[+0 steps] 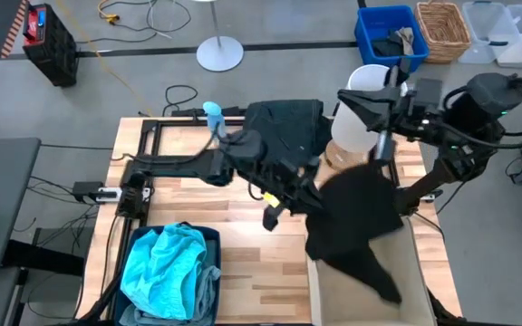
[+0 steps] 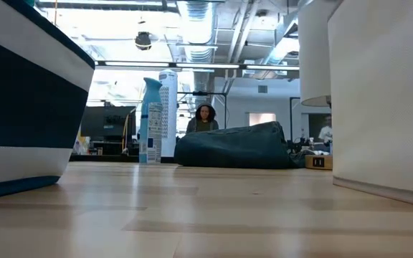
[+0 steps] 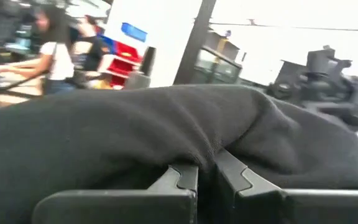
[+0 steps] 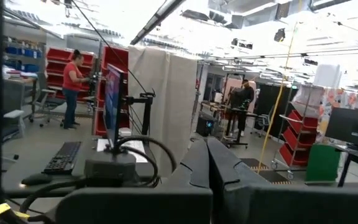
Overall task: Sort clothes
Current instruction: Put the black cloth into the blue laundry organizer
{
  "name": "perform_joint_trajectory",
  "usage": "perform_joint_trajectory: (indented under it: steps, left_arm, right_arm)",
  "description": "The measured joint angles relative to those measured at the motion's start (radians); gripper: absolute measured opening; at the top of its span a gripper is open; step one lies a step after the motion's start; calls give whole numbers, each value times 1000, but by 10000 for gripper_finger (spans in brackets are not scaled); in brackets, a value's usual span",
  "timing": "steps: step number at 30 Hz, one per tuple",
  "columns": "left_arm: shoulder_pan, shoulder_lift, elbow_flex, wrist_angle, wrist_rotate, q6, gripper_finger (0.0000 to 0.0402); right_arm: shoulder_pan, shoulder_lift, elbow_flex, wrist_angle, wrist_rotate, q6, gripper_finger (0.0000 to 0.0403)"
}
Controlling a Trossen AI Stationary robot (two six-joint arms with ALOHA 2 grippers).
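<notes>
My left gripper (image 1: 314,194) is shut on the black garment (image 1: 361,222), which spreads over the beige bin (image 1: 333,290) at the table's near right. The dark teal-black garment (image 1: 284,127) lies bunched on the table's far side and also shows in the low view (image 2: 235,147). The bright turquoise garment (image 1: 163,263) lies in the blue-and-white bin (image 1: 123,272) at the near left, with pale blue cloth (image 1: 208,281) beside it. My right gripper (image 1: 347,98) is shut and empty, held high over the far right; its fingers (image 4: 197,158) point level. My left gripper pinches a bunched fold of the black garment (image 3: 207,155) between its two fingers (image 3: 182,177). The cloth bulges past the fingertips in several layers. In the high view the garment drapes away from the gripper toward the near right, its pointed lower end (image 1: 388,288) over the beige bin.
A tall white cylinder (image 1: 361,122) stands at the far right by the right arm. A light blue spray bottle (image 1: 212,113) stands at the far edge. A blue plastic crate (image 1: 388,32) and a wicker basket (image 1: 442,27) sit on the floor beyond. A person (image 2: 204,118) shows behind the table.
</notes>
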Motion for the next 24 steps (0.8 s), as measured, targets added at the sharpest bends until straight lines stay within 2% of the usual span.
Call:
perform_joint_trajectory:
  steps: [4, 6, 13, 17, 21, 24]
  left_arm:
    - [-23, 109, 127, -11, 99, -7, 5]
    - [-34, 155, 140, 19, 140, -18, 5]
    - [-50, 252, 128, 97, 156, -72, 5]
    - [-54, 296, 128, 122, 116, -105, 5]
    - [-52, 305, 124, -8, 110, -97, 8]
    - [-50, 306, 116, -141, 98, -23, 33]
  right_arm:
    - [10, -29, 0, -36, -2, 0, 0]
    - [16, -40, 0, -59, -1, 5, 0]
    - [11, -56, 0, -132, -1, 65, 0]
    - [10, -53, 0, -156, 0, 76, 0]
    - [10, -48, 0, -168, 0, 80, 0]
    - [10, -47, 0, -171, 0, 80, 0]
